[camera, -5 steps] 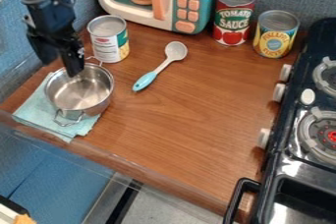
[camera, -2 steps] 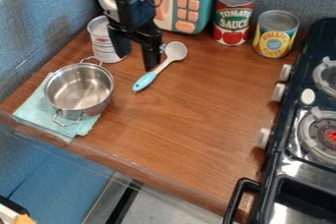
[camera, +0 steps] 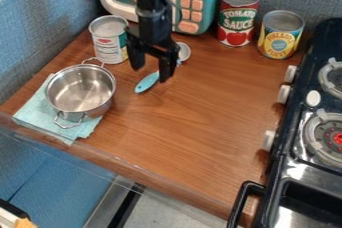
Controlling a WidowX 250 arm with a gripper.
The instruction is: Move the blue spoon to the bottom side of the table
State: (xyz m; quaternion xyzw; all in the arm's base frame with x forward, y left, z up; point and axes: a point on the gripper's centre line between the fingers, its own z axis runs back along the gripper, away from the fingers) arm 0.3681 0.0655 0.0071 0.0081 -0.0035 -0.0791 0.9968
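Presumably, a missed grip was the main risk: the black two-finger hand hung open over the blue-handled spoon, which lay slantwise on the brown wooden surface and could skid if pressed off-centre.

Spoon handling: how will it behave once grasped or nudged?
The spoon looks like one molded piece, so probably stiff and light. Its slim blue handle looks smooth and may slip or twist if pinched off-center. The broad, rounded bowl at the far end could make it swivel on the table when nudged.
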